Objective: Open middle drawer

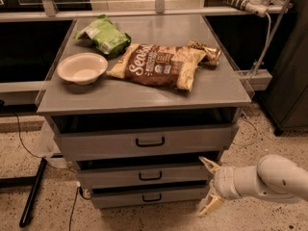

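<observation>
The middle drawer [144, 176] is a grey front with a small black bar handle [150, 176], set between a taller top drawer [147, 142] and a narrower bottom drawer [149, 197]. It looks closed, flush with the one below. My gripper [208, 186] is at the lower right on a white arm, just right of the middle drawer's right end and well right of the handle. Its two pale fingers are spread apart, with nothing between them.
On the grey cabinet top [144, 93] lie a white bowl [82, 67], a green bag [103, 35], a brown chip bag [159, 65] and a small snack packet [204, 52]. A black pole [32, 191] and cables lie on the speckled floor at left.
</observation>
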Available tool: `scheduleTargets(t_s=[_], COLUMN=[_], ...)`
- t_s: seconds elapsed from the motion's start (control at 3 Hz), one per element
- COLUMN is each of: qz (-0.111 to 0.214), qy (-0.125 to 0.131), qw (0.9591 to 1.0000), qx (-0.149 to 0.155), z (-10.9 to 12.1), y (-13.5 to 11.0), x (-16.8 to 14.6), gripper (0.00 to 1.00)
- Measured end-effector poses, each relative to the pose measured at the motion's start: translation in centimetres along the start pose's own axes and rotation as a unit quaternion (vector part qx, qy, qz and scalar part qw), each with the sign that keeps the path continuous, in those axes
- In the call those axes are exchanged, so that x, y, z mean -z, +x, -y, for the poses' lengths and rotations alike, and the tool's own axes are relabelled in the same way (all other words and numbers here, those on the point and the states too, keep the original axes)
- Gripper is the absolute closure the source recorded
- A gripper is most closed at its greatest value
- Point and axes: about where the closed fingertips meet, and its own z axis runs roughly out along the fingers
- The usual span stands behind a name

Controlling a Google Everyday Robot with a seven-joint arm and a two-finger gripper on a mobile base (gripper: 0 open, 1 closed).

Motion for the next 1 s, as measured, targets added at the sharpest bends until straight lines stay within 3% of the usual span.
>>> scheduleTargets(t_s=[0.33,0.67,1.0], qz=[-0.021,-0.033,-0.02], qy=[0.011,0.032,0.039], qw=[0.9996,0.9977,0.9949], qx=[0.015,0.05,0.091], z=[-0.1,1.5,2.9], y=[0.6,2.6,4.1], x=[-1.3,-4.0,-6.5], gripper=[0.0,0.0,0.0])
